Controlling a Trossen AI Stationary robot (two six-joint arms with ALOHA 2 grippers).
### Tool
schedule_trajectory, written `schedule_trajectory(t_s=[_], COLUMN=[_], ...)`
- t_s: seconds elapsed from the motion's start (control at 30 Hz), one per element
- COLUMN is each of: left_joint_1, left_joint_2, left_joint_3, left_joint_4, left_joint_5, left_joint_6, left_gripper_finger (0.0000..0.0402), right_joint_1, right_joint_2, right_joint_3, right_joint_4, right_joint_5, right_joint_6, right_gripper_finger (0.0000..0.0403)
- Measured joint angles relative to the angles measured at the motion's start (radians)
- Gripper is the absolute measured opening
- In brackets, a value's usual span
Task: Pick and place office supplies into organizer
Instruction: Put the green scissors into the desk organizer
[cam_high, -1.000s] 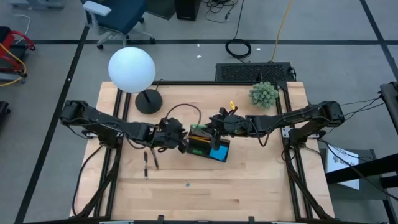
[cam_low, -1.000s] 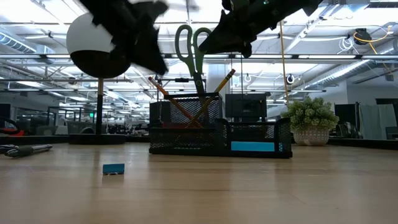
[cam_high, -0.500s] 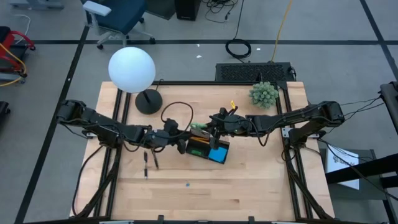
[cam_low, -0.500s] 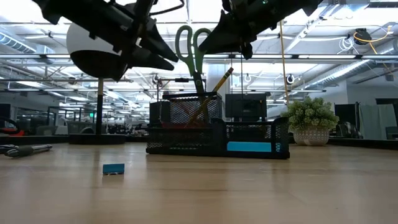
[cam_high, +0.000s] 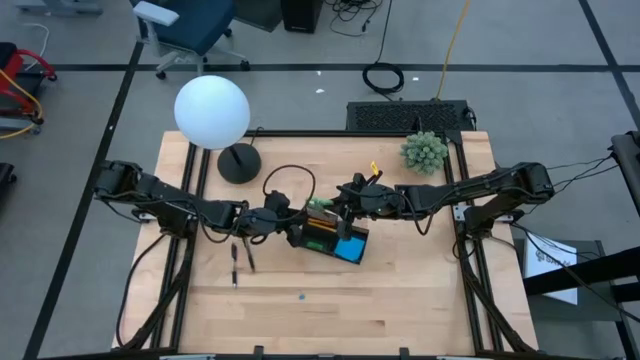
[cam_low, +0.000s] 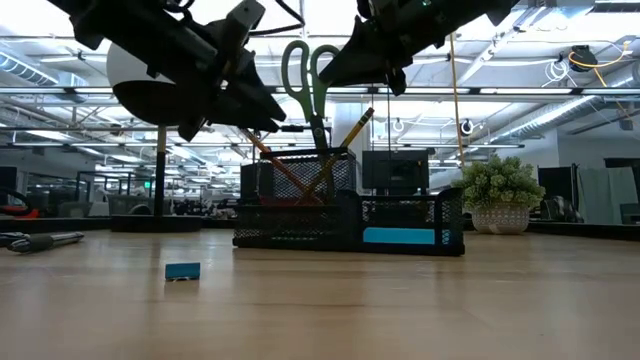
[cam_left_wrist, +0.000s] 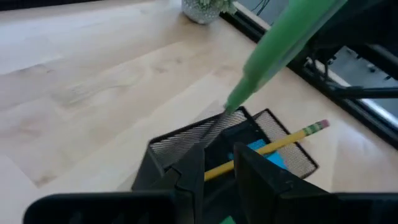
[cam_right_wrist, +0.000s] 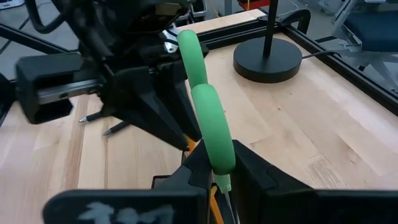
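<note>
The black mesh organizer stands mid-table with the blue pad in a low compartment. Green-handled scissors stand upright in its taller back section, and one pencil leans there toward the right. My right gripper is shut on the scissors. My left gripper is at the organizer's left side, part open beside a second pencil that leans toward the left. Two dark pens and a small blue-green eraser lie on the table. My left gripper is near the left-leaning pencil's upper end, slanting down from the table's left. Its own fingers hide the exact place. The pencil's lower end stands inside the organizer's tall section. My right gripper pinches the scissors between its two fingers at the lower end of the green handles. It comes slanting down from the table's right. The handles stick out past the fingertips. The scissors stand upright with their blades down in the organizer's tall section.
A lamp with a white globe and a black round base stands at the far left. A green plant ball sits at the far right. A cable loops above the left wrist. Bare wood lies toward the near edge.
My left gripper drew back toward the table's left and rose, then came back toward the organizer and tipped down again. The left-leaning pencil was out of sight half a second ago and shows again. The organizer slid slightly toward the table's left.
</note>
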Motion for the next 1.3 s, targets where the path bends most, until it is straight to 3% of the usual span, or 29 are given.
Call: schedule_trajectory(t_s=[0.4,0.53,1.3], left_joint_1=[0.018,0.009,-0.008], left_joint_2=[0.013,0.06,0.076], left_joint_3=[0.0,0.0,0.0], left_joint_4=[-0.021,-0.013,0.049], left_joint_5=[0.029,0.105,0.109], left_joint_6=[0.026,0.016,0.018], left_gripper_finger=[0.0081,0.0081,0.0081], right_joint_1=[0.0,0.0,0.035], right_joint_2=[0.0,0.0,0.0], right_joint_3=[0.0,0.001,0.001], right_joint_4=[0.011,0.03,0.016], right_joint_5=[-0.002,-0.001,-0.001], right_joint_6=[0.027,0.029,0.054], right_gripper_finger=[0.0025,0.0031,0.0029])
